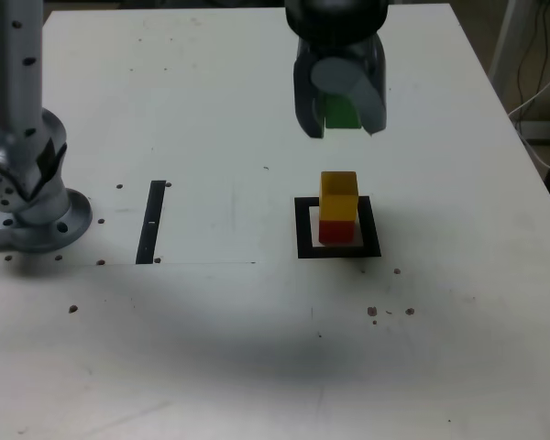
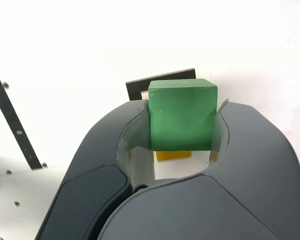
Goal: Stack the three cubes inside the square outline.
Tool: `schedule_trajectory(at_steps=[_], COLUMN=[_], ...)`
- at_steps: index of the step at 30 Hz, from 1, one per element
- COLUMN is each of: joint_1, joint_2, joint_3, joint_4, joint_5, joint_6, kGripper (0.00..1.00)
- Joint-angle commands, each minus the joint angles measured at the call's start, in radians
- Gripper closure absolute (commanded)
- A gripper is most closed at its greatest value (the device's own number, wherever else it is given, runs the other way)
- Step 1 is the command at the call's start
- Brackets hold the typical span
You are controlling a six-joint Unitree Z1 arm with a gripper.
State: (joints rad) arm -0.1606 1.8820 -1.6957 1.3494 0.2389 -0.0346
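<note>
White table (image 1: pixel 211 348), square outline (image 1: pixel 304 234), red cube (image 1: pixel 336 232) inside, black strip (image 1: pixel 150 222)

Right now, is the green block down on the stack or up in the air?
Up: the end effector grips it above the yellow block.

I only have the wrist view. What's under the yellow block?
Observer: The exterior view shows a red cube right beneath the yellow cube.
Operator: Is the red one inside the black square?
Observer: Yes, it sits on the pale centre, with the square outline around it.
Operator: And is my green block touching the yellow one yet?
Observer: No. In the exterior view the green cube, held by the gripper, is up above the stack, with a gap between.
</note>
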Motion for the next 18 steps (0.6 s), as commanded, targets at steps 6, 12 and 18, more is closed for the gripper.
schedule_trajectory(at_steps=[6, 12, 18], joint_1=[-0.055, -0.078, -0.094], joint_2=[0.017, 0.042, 0.057], joint_3=[-0.002, 0.016, 0.046], joint_4=[0.002, -0.005, -0.019], joint_5=[-0.057, -0.079, -0.078], joint_6=[-0.085, -0.103, -0.122], kGripper=[0.81, 0.81, 0.81])
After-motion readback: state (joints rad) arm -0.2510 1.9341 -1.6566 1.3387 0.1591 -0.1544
